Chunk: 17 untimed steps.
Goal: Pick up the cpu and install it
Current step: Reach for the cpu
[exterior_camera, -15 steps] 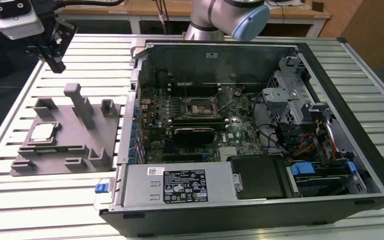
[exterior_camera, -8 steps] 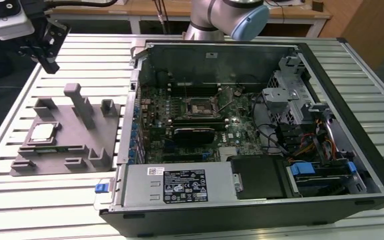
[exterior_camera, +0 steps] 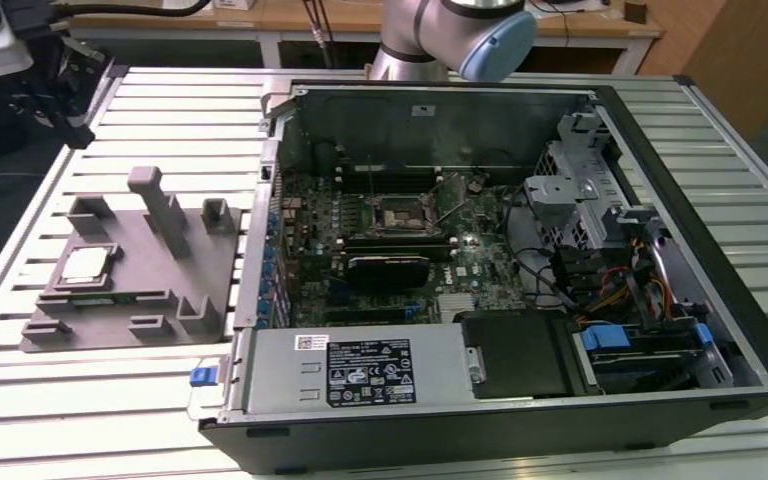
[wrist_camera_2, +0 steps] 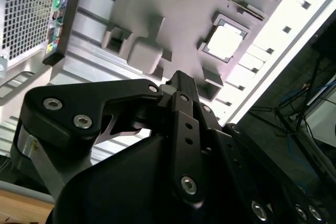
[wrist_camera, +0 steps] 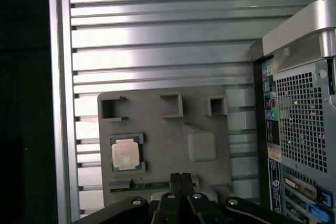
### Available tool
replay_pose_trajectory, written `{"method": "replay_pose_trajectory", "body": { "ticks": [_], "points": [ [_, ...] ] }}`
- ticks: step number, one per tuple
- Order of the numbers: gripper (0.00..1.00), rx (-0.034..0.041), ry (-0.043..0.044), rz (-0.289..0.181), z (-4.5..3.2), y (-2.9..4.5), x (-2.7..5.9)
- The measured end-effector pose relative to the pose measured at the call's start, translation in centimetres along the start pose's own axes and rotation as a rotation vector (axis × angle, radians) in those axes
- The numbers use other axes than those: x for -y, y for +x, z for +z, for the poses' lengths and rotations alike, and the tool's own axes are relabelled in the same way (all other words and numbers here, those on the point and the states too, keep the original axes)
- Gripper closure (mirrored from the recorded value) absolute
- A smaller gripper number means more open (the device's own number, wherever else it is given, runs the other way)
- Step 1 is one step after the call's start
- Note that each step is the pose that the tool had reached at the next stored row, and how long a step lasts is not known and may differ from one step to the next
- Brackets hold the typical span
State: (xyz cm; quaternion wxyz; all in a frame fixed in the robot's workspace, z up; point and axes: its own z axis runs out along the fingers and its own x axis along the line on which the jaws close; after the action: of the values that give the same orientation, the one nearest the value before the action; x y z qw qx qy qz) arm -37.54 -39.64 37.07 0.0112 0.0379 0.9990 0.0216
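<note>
The cpu (exterior_camera: 87, 265) is a small square chip with a pale silver top, lying flat in a recess of the grey plastic fixture (exterior_camera: 144, 290) at the exterior view's left. It also appears in both wrist views, as the cpu (wrist_camera: 126, 155) and the cpu (wrist_camera_2: 224, 42). My gripper (wrist_camera: 181, 178) hangs well above the fixture, off to one side of the chip, with its fingers (wrist_camera_2: 181, 80) together and nothing between them. The dark socket frame (exterior_camera: 398, 210) sits on the motherboard inside the open computer case.
The open computer case (exterior_camera: 704, 380) lies on a ribbed metal table (exterior_camera: 77, 420), right beside the fixture. The fixture has several upright posts (exterior_camera: 147, 185). The case's rear panel with ports (wrist_camera: 299, 145) stands close to the fixture's edge.
</note>
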Motion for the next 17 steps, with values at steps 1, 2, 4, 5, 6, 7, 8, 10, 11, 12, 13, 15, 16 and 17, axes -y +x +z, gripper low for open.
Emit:
{"method": "replay_pose_trajectory", "body": {
  "ticks": [1, 2, 4, 5, 6, 7, 8, 10, 11, 12, 13, 15, 16, 17],
  "points": [
    [0.89, -0.0002, 0.0001, 0.0, 0.01, 0.36, 0.01],
    [0.89, -0.0002, 0.0001, 0.0, 0.04, 0.74, 0.03],
    [0.89, -0.0002, 0.0, 0.0, 0.08, 1.63, 0.09],
    [0.89, -0.0003, 0.0001, 0.0, 0.09, 2.05, 0.12],
    [0.89, -0.0003, 0.0001, 0.0, 0.11, 2.47, 0.14],
    [0.89, -0.0003, 0.0, 0.0, 0.13, 2.88, 0.18],
    [0.89, -0.0003, 0.0, 0.0, 0.15, 3.29, 0.21],
    [0.89, -0.0004, 0.0001, 0.0, 0.18, 4.09, 0.27],
    [0.89, -0.0005, 0.0001, 0.0, 0.19, 4.51, 0.31],
    [0.89, -0.0006, 0.0001, 0.0, 0.21, 4.87, 0.33],
    [0.89, -0.0007, 0.0001, 0.0, 0.22, 5.23, 0.36],
    [0.89, -0.0009, 0.0002, 0.0, 0.26, 5.89, 0.41],
    [0.89, -0.001, 0.0002, 0.0, 0.28, 6.18, 0.43],
    [0.89, -0.0012, 0.0001, 0.0, 0.3, 6.45, 0.45]
  ]
}}
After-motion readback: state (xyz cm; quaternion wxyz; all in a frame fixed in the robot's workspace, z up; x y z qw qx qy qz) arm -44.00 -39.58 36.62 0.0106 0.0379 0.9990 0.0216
